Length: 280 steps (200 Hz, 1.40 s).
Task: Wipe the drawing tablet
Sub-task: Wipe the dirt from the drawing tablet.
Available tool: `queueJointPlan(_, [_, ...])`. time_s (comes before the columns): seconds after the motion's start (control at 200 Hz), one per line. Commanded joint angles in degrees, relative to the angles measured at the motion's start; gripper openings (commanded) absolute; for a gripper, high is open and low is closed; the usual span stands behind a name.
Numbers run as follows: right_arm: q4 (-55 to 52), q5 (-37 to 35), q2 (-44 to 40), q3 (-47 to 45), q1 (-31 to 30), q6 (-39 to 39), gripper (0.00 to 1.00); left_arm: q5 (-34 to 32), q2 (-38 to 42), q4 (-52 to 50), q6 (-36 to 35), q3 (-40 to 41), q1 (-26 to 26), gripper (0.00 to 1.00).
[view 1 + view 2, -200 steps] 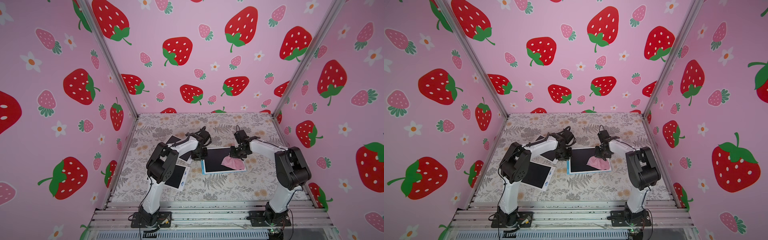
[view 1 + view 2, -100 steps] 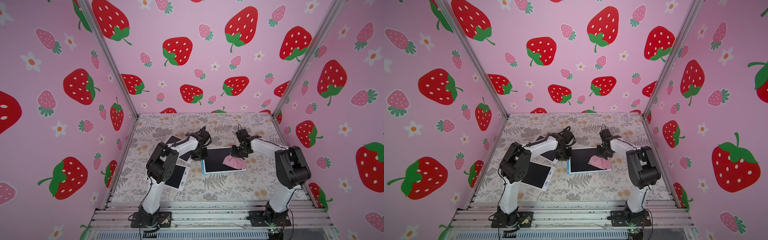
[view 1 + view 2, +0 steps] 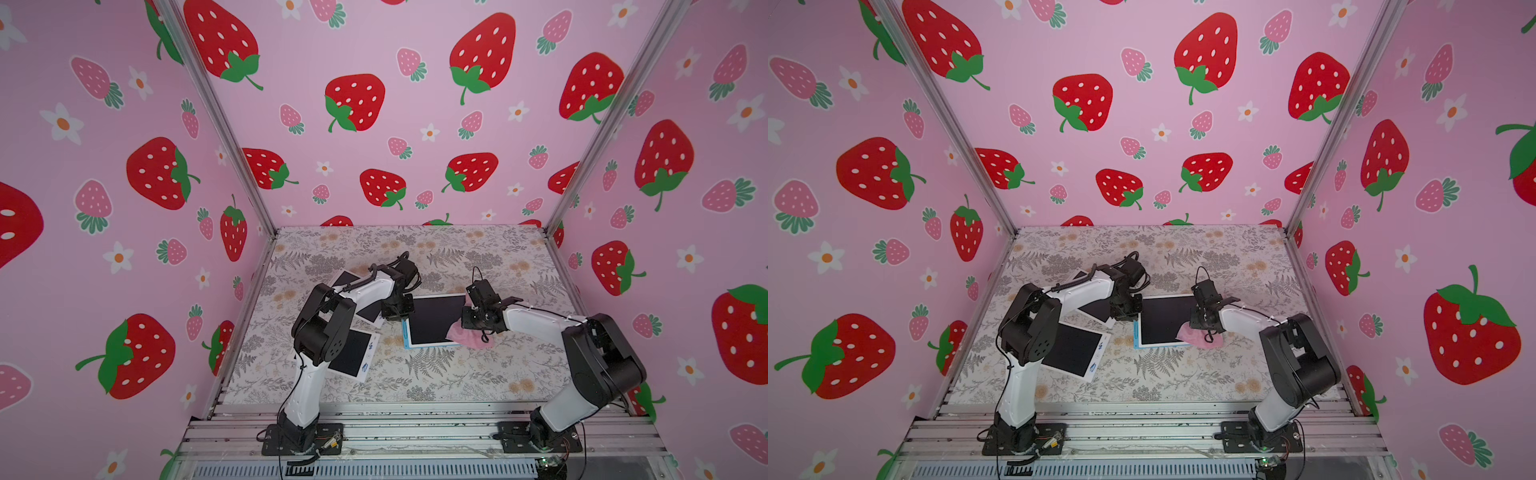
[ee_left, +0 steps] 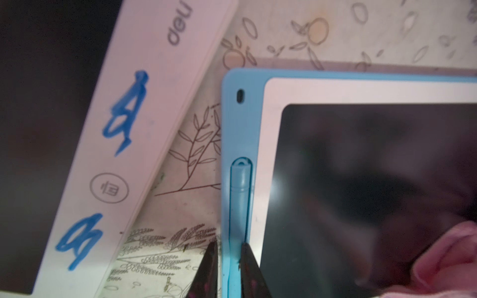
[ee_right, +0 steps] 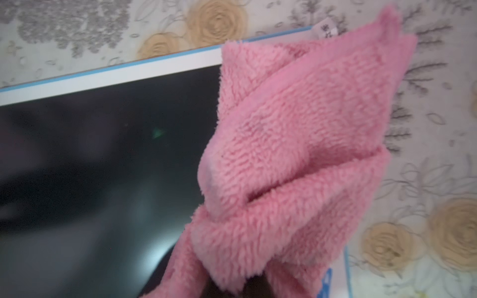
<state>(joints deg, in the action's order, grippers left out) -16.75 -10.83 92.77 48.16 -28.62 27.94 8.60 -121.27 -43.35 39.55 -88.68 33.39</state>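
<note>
Top views: the tablet (image 3: 432, 320) lies mid-counter (image 3: 436, 374); the left hand (image 3: 397, 309) pins its blue side edge, and the right hand (image 3: 473, 322) presses the pink cloth (image 3: 467, 334) at the near right corner. Two other tablets (image 3: 1075, 353) lie apart at the left.
Change: over the last second the cloth has slid slightly along that right end; the tablet has not shifted, so the stroke looks live, with most of the screen unwiped.
Left wrist: narrow jaws straddle the blue edge (image 4: 233, 258) by the stylus (image 4: 240, 193), gripping it.
Right wrist: the cloth (image 5: 296, 154) bunches from a closed hand, overhanging screen (image 5: 103, 167) and counter.
</note>
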Motion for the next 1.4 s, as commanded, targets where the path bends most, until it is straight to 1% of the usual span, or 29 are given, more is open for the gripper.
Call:
queueJointPlan(0.0, [2.38, -2.37, -0.45, -3.18, -0.52, 2.85, 0.0, -7.81, -6.73, -6.22, -0.85, 2.75, -2.1, 0.17])
queueJointPlan(0.11, [1.09, -7.52, -3.62, -6.75, 3.3, 5.8, 0.0, -7.9, -7.21, -6.74, -1.22, 1.94, -2.16, 0.17])
queueJointPlan(0.15, [0.67, -7.1, -5.21, -8.02, 4.92, 7.59, 0.0, -7.81, -7.21, -6.75, -1.04, 1.76, -2.15, 0.17])
queueJointPlan(0.2, [-0.38, -9.09, -6.66, -8.67, 4.98, 9.22, 0.0, -7.72, -7.22, -6.74, -0.97, 1.67, -2.12, 0.17])
queueJointPlan(0.26, [-3.32, -9.24, -6.43, -7.39, 4.98, 11.57, 0.0, -7.55, -7.17, -6.74, -0.84, 1.61, -2.1, 0.17])
queueJointPlan(0.33, [-4.24, -7.66, -5.11, -5.59, 3.33, 12.21, 0.0, -7.54, -7.21, -6.78, -0.95, 1.56, -2.1, 0.17])
queueJointPlan(0.45, [-4.88, -7.46, -2.39, -1.71, -3.32, 11.04, 0.0, -7.47, -7.31, -7.07, -1.22, 1.19, -2.14, 0.17])
queueJointPlan(0.51, [-7.85, -8.58, -1.36, -0.06, -4.31, 11.85, 0.0, -7.46, -7.29, -7.1, -1.23, 1.02, -2.1, 0.17])
queueJointPlan(0.56, [-9.66, -9.44, -1.7, -0.43, -2.83, 13.36, 0.0, -7.37, -7.23, -7.02, -1.22, 0.97, -2.1, 0.17])
queueJointPlan(0.685, [-10.68, -5.01, -3.42, -2.95, 6.98, 14.17, 0.0, -7.02, -7.22, -6.92, -1.1, 0.9, -2.1, 0.17])
queueJointPlan(0.735, [-10.97, -4.21, -2.91, -2.2, 8.05, 12.91, 0.0, -7.02, -7.2, -6.93, -1.14, 0.95, -2.03, 0.17])
queueJointPlan(0.805, [-10.2, -2.67, -1.68, -0.43, 6.07, 11.6, 0.0, -7.02, -7.22, -6.83, -1.14, 0.88, -2.01, 0.17])
queueJointPlan(0.905, [-10.94, -3.46, 0.8, 3.55, -0.36, 11.38, 0.0, -6.93, -7.22, -6.83, -1.14, 0.8, -2.05, 0.17])
queueJointPlan(0.971, [-12.36, -4.29, 1.89, 4.65, -1.27, 11.92, 0.0, -6.98, -7.22, -6.9, -1.14, 0.71, -2.05, 0.17])
queueJointPlan(1.021, [-13.24, -4.96, 1.92, 3.9, 0.72, 12.25, 0.0, -6.94, -7.22, -6.92, -1.12, 0.68, -2.01, 0.17])
queueJointPlan(1.131, [-13.28, -2.52, -0.09, 0.05, 8.75, 12.16, 0.0, -6.93, -7.12, -6.83, -1.01, 0.88, -1.99, 0.17])
queueJointPlan(1.181, [-13.07, -2.28, -1.43, -0.77, 9.8, 11.51, 0.0, -6.93, -7.07, -6.8, -0.97, 1.01, -1.94, 0.17])
queueJointPlan(1.236, [-12.76, -1.42, -1.85, -0.26, 8.5, 10.8, 0.0, -6.93, -7.13, -6.66, -0.79, 1.06, -1.92, 0.17])
queueJointPlan(1.346, [-14.1, -2.0, 0.33, 3.94, 1.77, 11.08, 0.0, -6.89, -7.39, -6.81, -0.74, 0.65, -1.94, 0.17])
queueJointPlan(1.396, [-15.45, -2.14, 1.7, 5.49, 0.54, 11.57, 0.0, -6.93, -7.45, -6.99, -0.79, 0.35, -1.93, 0.17])
